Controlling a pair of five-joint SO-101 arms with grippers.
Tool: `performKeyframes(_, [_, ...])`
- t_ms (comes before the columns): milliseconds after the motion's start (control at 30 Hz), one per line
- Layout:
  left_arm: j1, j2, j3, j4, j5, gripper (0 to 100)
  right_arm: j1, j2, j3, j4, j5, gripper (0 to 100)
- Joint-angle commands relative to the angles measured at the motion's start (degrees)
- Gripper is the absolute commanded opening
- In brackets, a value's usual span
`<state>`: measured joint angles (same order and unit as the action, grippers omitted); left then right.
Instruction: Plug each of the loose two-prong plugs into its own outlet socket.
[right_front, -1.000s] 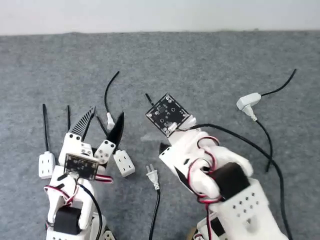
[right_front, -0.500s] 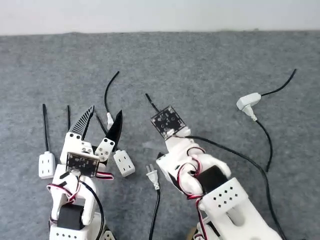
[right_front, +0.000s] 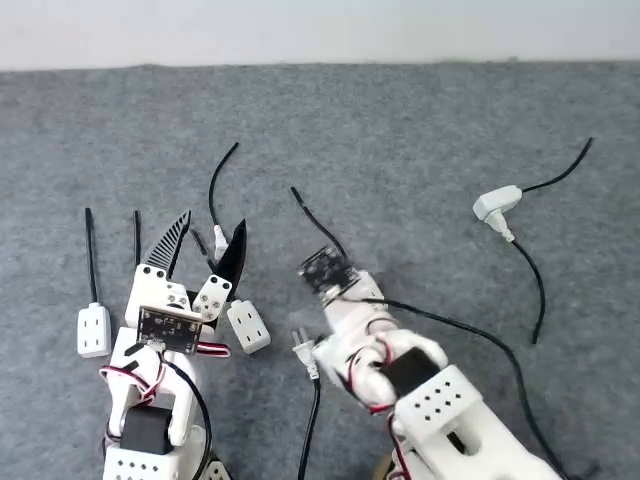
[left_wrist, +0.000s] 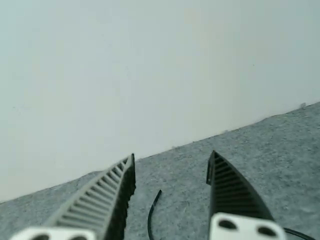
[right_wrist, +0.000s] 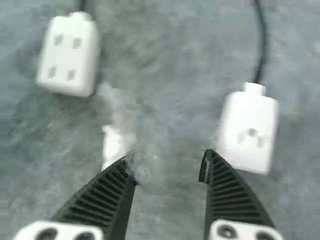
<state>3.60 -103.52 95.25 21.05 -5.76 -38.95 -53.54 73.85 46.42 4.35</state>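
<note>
My left gripper (right_front: 213, 222) stands open at the front left, its fingers either side of a small white plug (right_front: 220, 243) on a black cable. In its own view the left gripper (left_wrist: 172, 157) points at the wall, over a cable end (left_wrist: 152, 220). Two white outlet sockets lie by that arm, one (right_front: 93, 330) at its left and one (right_front: 248, 327) at its right. A two-prong plug (right_front: 303, 350) lies just left of the right arm. My right gripper (right_wrist: 165, 170) is open, low over the carpet, with that blurred plug (right_wrist: 114, 142) beside one fingertip (right_wrist: 122, 172) and the nearer socket and a third one beyond. Another white plug (right_front: 497, 205) lies far right.
Grey carpet (right_front: 400, 130) covers the table up to a white wall at the back. Black cables trail from the sockets and plugs. A long cable (right_front: 530, 260) curves down the right side, and the right arm's own lead (right_front: 470, 330) crosses beside it.
The right arm has drawn back toward the front and dipped leftward, bringing its wrist down close to the two-prong plug. The left arm has barely moved.
</note>
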Motion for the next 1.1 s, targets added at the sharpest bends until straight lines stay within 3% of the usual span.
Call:
performKeyframes(0, [0.35, -0.88, -0.48, -1.58, 0.44, 22, -4.35, -0.48, -0.53, -1.89, -0.79, 18.3])
performKeyframes(500, [0.35, -0.88, -0.31, -1.67, 0.44, 22, -5.32, -0.4, -0.35, -4.35, -7.38, 18.4])
performKeyframes(700, [0.35, -0.88, -0.22, -1.76, 0.44, 22, -5.41, -1.01, -0.79, -3.12, -23.3, 18.4])
performKeyframes(1067, [0.35, -0.88, -0.22, -1.85, 0.44, 22, -7.16, -1.01, 4.31, -6.9, -23.74, 18.4])
